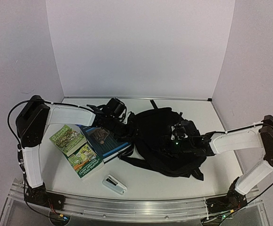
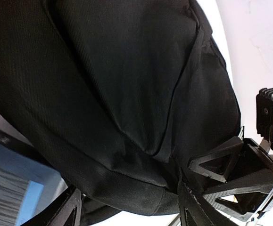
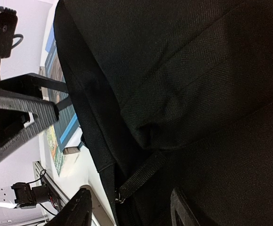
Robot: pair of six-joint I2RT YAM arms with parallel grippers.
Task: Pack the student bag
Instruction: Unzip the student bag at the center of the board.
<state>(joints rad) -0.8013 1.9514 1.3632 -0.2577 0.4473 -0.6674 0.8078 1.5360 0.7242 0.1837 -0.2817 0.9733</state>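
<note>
The student bag is a large black fabric backpack lying slumped in the middle of the table, its straps trailing toward the front. My left gripper is at the bag's left edge. In the left wrist view its jaws stand wide apart, with a fold of the bag between them and not pinched. My right gripper is over the bag's right half. It is open across the bag's edge, near a webbing strap with a small metal ring.
Two green books and a blue book lie left of the bag, the blue one touching it. A small white object sits near the front edge. White walls enclose the table at the back and sides.
</note>
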